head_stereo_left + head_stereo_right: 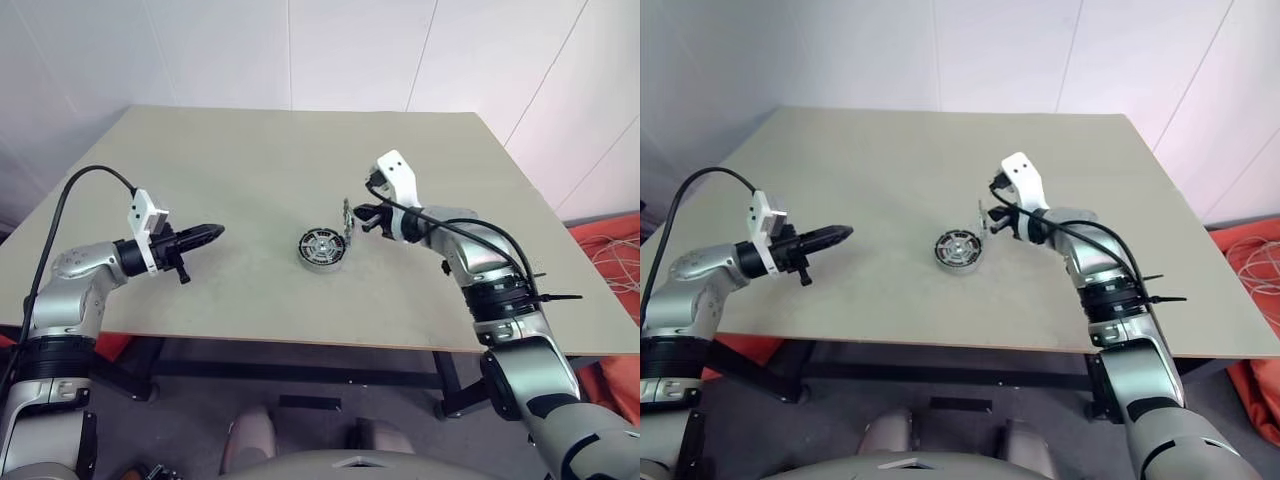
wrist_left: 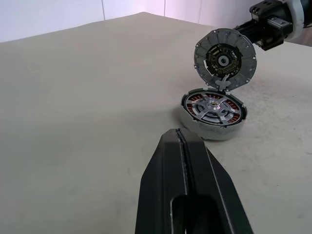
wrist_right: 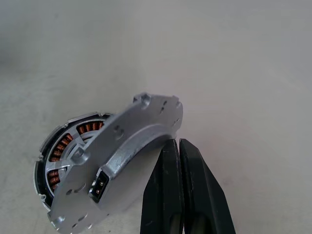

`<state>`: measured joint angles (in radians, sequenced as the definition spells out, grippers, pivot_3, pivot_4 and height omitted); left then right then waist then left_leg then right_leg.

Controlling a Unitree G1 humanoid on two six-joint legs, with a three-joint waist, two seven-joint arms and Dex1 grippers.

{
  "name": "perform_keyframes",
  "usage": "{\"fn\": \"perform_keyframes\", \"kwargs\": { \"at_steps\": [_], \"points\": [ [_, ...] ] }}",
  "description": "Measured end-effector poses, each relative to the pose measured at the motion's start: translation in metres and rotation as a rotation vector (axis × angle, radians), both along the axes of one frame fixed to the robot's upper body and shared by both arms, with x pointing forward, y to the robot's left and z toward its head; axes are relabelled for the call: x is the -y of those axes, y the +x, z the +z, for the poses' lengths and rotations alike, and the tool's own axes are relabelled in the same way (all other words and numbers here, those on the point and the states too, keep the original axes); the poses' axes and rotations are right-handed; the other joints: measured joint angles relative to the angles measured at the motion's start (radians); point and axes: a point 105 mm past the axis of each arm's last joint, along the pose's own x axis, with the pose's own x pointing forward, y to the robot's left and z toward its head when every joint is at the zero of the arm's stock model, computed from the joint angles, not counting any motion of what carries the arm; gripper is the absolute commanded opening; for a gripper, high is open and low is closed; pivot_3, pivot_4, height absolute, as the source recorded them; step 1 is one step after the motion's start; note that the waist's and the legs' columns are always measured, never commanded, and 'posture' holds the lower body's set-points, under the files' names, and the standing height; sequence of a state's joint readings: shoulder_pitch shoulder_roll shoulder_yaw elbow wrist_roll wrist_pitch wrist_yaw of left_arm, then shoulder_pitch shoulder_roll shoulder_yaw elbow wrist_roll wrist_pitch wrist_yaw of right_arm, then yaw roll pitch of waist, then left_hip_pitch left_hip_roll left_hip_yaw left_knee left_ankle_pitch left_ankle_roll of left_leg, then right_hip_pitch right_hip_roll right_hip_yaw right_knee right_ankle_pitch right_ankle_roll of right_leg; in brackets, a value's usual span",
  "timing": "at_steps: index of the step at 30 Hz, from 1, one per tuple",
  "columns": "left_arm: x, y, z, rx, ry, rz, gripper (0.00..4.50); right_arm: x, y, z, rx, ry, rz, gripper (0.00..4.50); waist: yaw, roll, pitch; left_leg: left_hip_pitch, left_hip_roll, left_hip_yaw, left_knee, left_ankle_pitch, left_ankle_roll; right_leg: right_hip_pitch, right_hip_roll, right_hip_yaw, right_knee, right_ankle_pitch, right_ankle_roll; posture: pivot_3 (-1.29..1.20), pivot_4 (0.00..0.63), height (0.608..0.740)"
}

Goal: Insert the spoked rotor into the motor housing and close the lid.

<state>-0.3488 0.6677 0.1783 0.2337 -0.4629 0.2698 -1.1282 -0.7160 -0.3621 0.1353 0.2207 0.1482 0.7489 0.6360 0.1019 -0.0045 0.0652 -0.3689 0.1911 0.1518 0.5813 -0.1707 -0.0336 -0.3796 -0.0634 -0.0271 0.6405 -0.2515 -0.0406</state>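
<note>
Silver lid [image 3: 117, 163] touching right gripper [image 3: 179, 146]

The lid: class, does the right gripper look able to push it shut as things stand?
Probably yes. The right gripper, shut, sits right behind the raised lid, which stands tilted over the motor housing; nothing lies between them.

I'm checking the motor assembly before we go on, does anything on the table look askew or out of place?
The lid stands up on edge at the right rim of the motor housing instead of lying flat on it, so the windings and the spoked rotor seated inside are exposed. The shut right gripper is right behind the tilted lid. Nothing else stands out.
</note>
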Motion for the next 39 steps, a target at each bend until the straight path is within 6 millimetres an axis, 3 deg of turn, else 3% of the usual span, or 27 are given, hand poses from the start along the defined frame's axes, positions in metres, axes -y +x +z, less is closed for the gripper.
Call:
{"fn": "perform_keyframes", "kwargs": {
  "at_steps": [19,29,39],
  "points": [
    [-0.006,0.003,0.001,0.024,-0.009,0.055,0.00,-0.055,-0.026,-0.012,-0.036,0.062,0.161,0.02,-0.003,0.000,0.000,0.001,0.001,0.000,0.000,0.000,0.000,0.000,0.000,0.000,0.000,0.000,0.000,0.00,0.000,0.740],
    [-0.006,0.003,0.002,0.025,-0.012,0.056,0.00,-0.063,-0.029,-0.017,-0.037,0.052,0.192,0.02,-0.003,0.000,0.000,0.001,0.001,0.000,0.000,0.000,0.000,0.000,0.000,0.000,0.000,0.000,0.000,0.00,0.000,0.740],
    [-0.006,0.004,0.002,0.025,-0.015,0.062,0.00,-0.064,-0.035,-0.033,-0.069,0.042,0.193,0.02,-0.003,0.000,0.000,0.001,0.001,0.000,0.000,0.000,0.000,0.000,0.000,0.000,0.000,0.000,0.000,0.00,0.000,0.740]
  ]
}}
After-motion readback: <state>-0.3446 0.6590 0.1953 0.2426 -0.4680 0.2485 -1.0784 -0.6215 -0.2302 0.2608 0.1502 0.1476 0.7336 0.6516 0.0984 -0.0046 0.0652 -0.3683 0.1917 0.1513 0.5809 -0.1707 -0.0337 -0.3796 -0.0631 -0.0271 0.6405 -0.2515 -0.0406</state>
